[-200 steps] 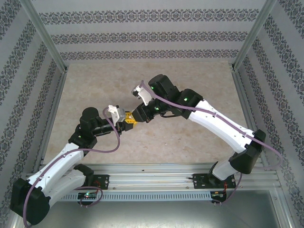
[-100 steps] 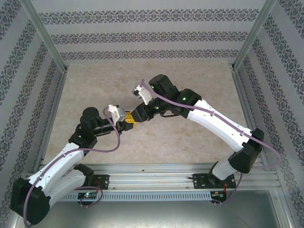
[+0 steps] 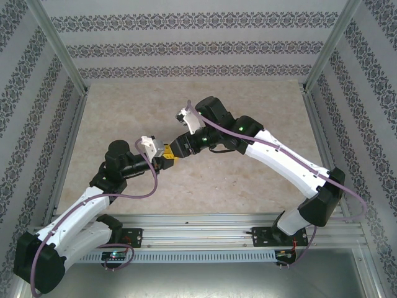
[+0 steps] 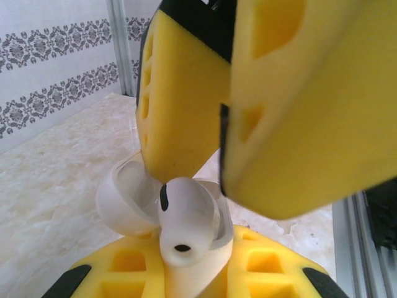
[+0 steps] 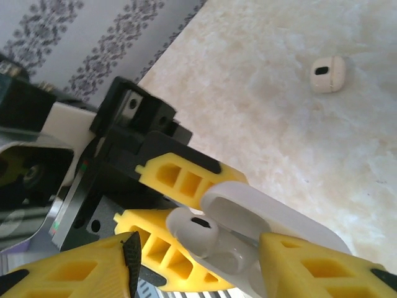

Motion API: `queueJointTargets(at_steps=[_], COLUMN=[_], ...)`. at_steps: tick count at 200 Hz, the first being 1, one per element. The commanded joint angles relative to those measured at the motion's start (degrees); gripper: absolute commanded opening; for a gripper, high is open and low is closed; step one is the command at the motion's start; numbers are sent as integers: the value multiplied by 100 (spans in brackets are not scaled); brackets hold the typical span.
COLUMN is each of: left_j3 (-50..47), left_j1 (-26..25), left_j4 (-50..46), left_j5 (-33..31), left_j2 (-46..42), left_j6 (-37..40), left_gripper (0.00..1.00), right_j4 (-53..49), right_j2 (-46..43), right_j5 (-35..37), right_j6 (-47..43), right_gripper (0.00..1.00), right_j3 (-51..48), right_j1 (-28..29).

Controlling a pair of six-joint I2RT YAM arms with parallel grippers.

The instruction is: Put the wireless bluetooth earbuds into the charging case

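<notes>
Clamped shut, the left gripper holds the charging case between its yellow fingers, one on each long side, above the table near the middle of the workspace. In the top external view this gripper points up and to the right, nose to nose with the other arm's.

The case's lid is swung open and tips away to the left in the left wrist view. One earbud sits in the case's opening. It is glossy white, with a dark oval on its side and a small dark hole facing the left wrist camera. Its rounded head stands proud of the rim; how deep the stem goes is hidden.

Just right of that, the right gripper hangs over the case with its jaws apart — released, gripping nothing. Its two yellow fingers straddle the earbud. In the left wrist view one fingertip comes down just behind the earbud's head, while the other stands clear to the right. Whether the nearer tip touches the earbud cannot be told.

Further right in the right wrist view — well apart from both grippers — a cream rounded piece with a dark slot lies on the marbled table.
</notes>
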Motion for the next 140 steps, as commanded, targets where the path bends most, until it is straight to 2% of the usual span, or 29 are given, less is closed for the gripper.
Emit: queueJointTargets(at_steps=[1, 32, 95, 140], left_j3=[11, -128, -130, -169], left_j1=[-69, -66, -73, -123], left_j4=[172, 385, 271, 185], left_j5=[-181, -648, -1398, -1607], left_j2=[-111, -179, -209, -211], left_j6=[114, 147, 384, 574], left_gripper=[0, 0, 0, 0], right_j4=[36, 355, 16, -76], right_j2=[-302, -498, -33, 258], right_j5=[793, 1004, 1236, 1314], right_j6=[862, 1721, 2448, 2683], right_gripper=[55, 55, 54, 54], right_j3=[21, -265, 240, 559], right_j1=[-119, -32, 392, 459])
